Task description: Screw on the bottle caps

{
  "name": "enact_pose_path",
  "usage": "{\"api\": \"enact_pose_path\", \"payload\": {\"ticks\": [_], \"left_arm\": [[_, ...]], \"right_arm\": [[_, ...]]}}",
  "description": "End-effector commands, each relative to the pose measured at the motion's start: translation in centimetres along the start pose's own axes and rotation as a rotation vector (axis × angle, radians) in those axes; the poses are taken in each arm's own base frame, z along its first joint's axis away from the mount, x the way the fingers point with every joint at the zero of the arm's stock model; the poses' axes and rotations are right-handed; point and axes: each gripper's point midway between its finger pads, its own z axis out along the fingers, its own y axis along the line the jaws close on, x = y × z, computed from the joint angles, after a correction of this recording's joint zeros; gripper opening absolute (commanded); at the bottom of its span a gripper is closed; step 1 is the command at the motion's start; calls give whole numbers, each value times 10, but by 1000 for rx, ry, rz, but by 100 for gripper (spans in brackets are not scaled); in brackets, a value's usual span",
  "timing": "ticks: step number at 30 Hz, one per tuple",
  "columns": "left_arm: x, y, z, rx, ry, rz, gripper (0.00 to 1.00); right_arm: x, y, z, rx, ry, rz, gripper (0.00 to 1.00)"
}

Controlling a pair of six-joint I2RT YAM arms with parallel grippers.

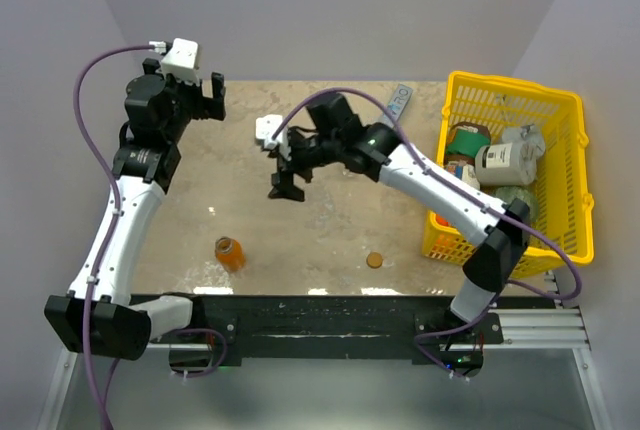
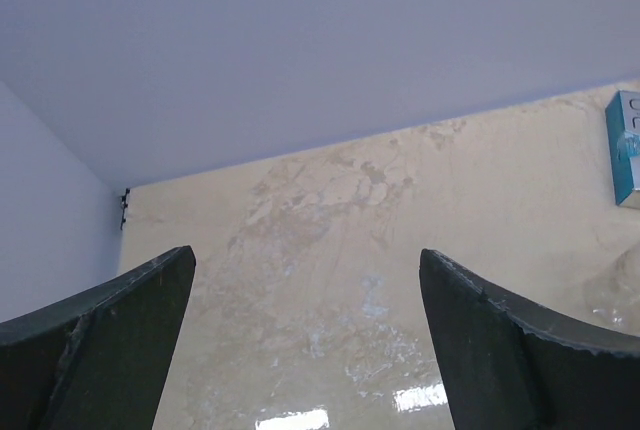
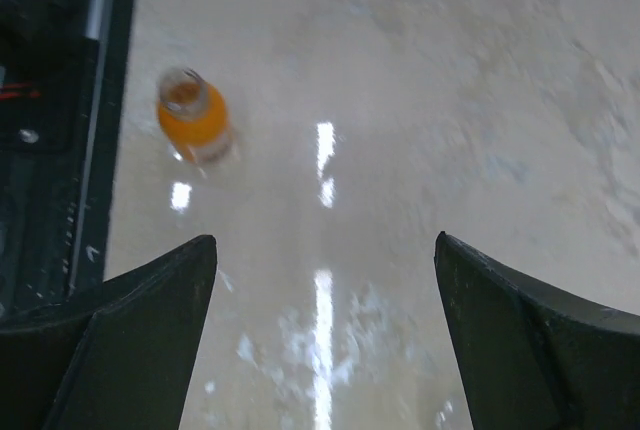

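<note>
Task status: judged not started. The orange bottle (image 3: pixel 193 120) stands uncapped near the front edge of the bench (image 1: pixel 320 230). The brown cap (image 1: pixel 374 261) lies flat, well apart to its right. No capped bottle is visible.

Left end effector (image 2: pixel 305 255): fingers wide apart, empty.

Right end effector (image 3: pixel 325 240): fingers wide apart, empty, above bare bench.

Labels on containers in the yellow basket (image 1: pixel 586 180) are too small to read.
</note>
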Motion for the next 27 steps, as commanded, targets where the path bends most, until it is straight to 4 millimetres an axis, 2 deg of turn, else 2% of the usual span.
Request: {"api": "enact_pose_path", "payload": {"ticks": [1, 3, 4, 6, 7, 10, 11, 13, 16, 17, 20, 27], "left_arm": [[-36, 27, -6, -98, -100, -58, 99], [-43, 35, -6, -105, -112, -72, 100], [-51, 35, -6, -91, -129, -71, 100], [-59, 39, -9, -85, -149, -69, 100], [-64, 39, -13, -86, -165, -67, 100], [-71, 40, -23, -78, -191, -63, 99], [-73, 40, -26, -73, -198, -61, 99], [-75, 39, -34, -60, -209, -58, 100], [-72, 36, -41, -49, -212, -56, 100], [-70, 45, -44, -77, -209, -56, 99], [-64, 48, -47, -85, -198, -58, 100], [-58, 44, -49, -59, -187, -98, 100]], "right_arm": [[-18, 24, 58, -142, -109, 41, 92], [-23, 37, 75, -195, -133, 49, 93], [-24, 56, 89, -249, -135, 49, 93], [-29, 70, 103, -288, -156, 47, 92], [-32, 84, 112, -319, -163, 38, 93], [-31, 102, 137, -354, -158, 30, 93], [-22, 106, 148, -366, -138, 34, 93], [-26, 114, 156, -388, -137, 23, 93], [-18, 128, 166, -426, -125, -9, 93], [-17, 129, 168, -426, -128, -30, 93], [-8, 135, 173, -435, -108, -47, 92], [12, 129, 185, -375, -63, -38, 86]]}}
